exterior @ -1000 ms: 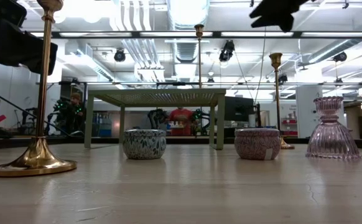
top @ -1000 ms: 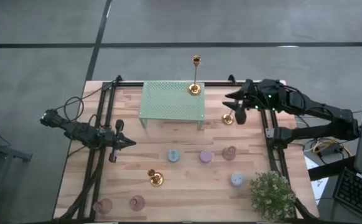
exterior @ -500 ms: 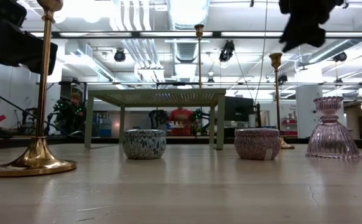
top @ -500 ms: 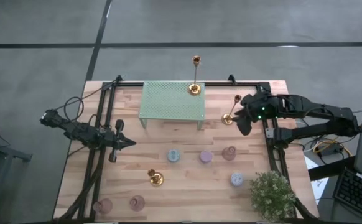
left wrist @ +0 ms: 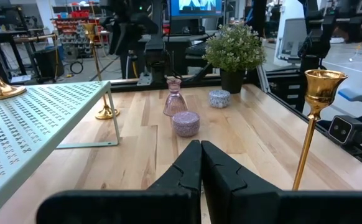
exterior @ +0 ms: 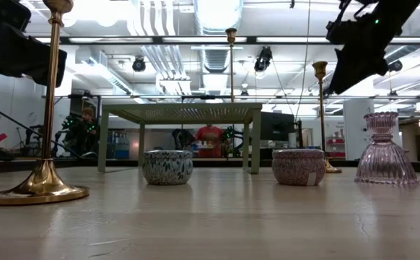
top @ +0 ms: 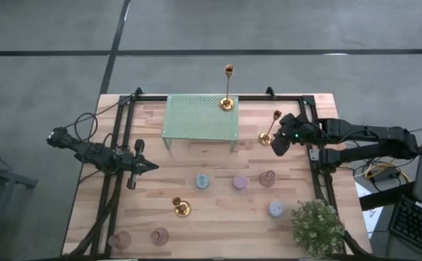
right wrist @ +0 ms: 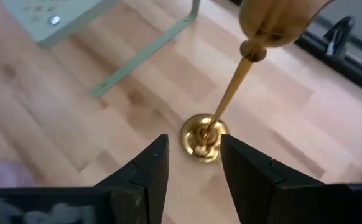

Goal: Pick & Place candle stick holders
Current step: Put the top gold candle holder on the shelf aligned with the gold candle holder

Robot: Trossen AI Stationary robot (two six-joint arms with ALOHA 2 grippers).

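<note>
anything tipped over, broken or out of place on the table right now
Nothing stands out. The gold candle stick holders and the squat round ones all stand upright, one gold stick on the green rack. The right gripper hangs open above another gold holder.

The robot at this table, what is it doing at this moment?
It is sorting candle holders. The right gripper is open and hangs just above a gold candlestick standing on the table beside the green rack, with the stick's base showing between its fingers; nothing is gripped yet. A second gold candlestick stands on the rack. The left gripper is shut, holds nothing, and waits at the left side. Other holders stand untouched on the table.
</note>
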